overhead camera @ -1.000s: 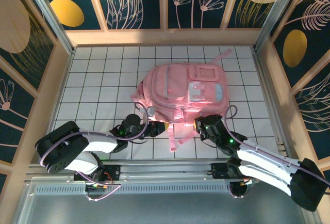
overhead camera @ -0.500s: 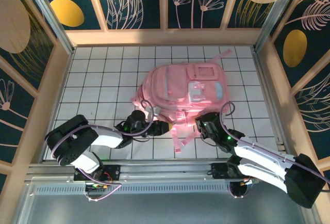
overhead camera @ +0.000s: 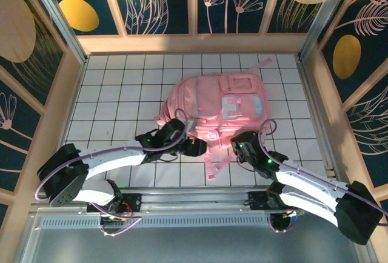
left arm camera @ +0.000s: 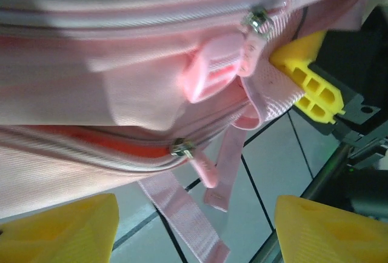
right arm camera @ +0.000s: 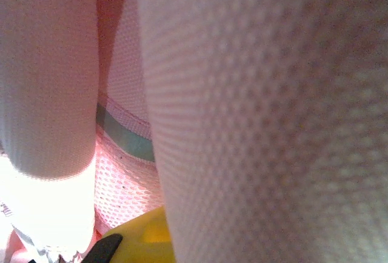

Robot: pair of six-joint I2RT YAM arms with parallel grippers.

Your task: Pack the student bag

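The student bag [overhead camera: 221, 105], a big pink backpack with a pale blue front pocket, lies flat in the middle of the table. My left gripper [overhead camera: 199, 149] sits at its near edge. In the left wrist view that gripper [left arm camera: 194, 229] is open, its yellow fingertips [left arm camera: 60, 226] wide apart over loose pink straps [left arm camera: 182, 214], holding nothing. A zipper pull [left arm camera: 182, 149] hangs just ahead of it on a partly open zipper. My right gripper [overhead camera: 235, 146] is pressed into the bag's near edge and shut on its fabric; pink mesh [right arm camera: 254, 105] crowds the right wrist view.
White tiled tabletop [overhead camera: 121, 93] surrounds the bag, bounded by wooden walls [overhead camera: 194, 43] at the back and sides. The right gripper's yellow finger [left arm camera: 309, 84] shows close to the left gripper, beside a second zipper pull [left arm camera: 257, 20].
My left gripper has opened from shut, and the left arm has stretched right toward the bag's near edge. The right gripper has stayed shut at the bag.
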